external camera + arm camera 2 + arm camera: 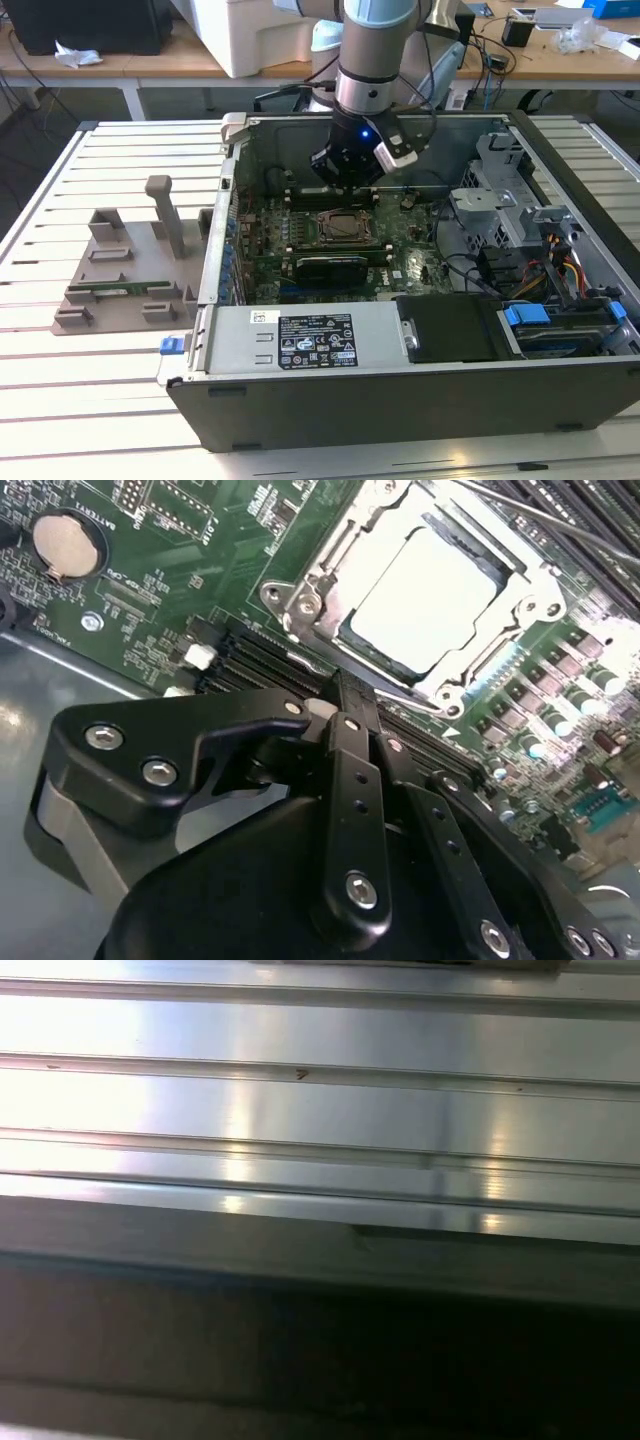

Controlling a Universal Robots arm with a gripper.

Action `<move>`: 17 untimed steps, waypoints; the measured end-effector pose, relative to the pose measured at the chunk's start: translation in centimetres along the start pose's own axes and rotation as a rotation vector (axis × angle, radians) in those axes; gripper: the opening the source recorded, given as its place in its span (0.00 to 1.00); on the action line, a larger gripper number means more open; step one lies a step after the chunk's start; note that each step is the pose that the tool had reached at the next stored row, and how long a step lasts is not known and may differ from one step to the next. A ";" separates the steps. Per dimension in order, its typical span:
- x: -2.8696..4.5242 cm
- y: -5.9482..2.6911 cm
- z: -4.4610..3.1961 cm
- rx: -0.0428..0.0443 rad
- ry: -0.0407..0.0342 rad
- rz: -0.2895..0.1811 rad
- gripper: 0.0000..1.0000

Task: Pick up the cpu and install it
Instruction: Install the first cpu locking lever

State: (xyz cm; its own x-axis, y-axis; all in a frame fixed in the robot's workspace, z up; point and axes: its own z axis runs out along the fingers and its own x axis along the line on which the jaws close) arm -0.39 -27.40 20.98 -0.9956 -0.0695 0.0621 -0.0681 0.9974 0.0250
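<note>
The cpu (428, 595), a square chip with a shiny silver top, lies flat inside the metal-framed socket (300, 598) on the green motherboard (170, 590). In the exterior view the socket (345, 228) sits mid-board inside the open computer case (400, 395). My gripper (347, 183) hangs just above the board, behind the socket. In the second wrist view my gripper (345, 692) has its black fingers (352, 780) closed together with nothing between them, beside the socket's edge and apart from the cpu.
A grey fixture (160, 215) holding a green memory stick (120, 290) lies on the slatted table (60, 400) at the exterior view's left. The power supply (300, 340), drive bay (560, 330) and cables (560, 265) crowd the case. A coin battery (68, 542) sits on the board.
</note>
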 end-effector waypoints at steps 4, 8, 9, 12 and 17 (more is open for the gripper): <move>-0.46 -0.10 0.34 0.0000 0.0025 0.000 0.11; -0.65 -0.35 0.52 0.0000 0.0034 0.000 0.11; -0.68 -0.38 0.57 0.0002 0.0037 0.000 0.11; -0.78 -0.37 0.79 -0.0001 0.0046 0.000 0.11; -0.78 -0.22 0.26 -0.0003 0.0043 -0.002 0.11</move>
State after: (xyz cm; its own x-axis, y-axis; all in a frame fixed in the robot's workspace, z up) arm 0.38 -27.56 20.66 -0.9952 -0.0721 0.0664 -0.0705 0.9972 0.0255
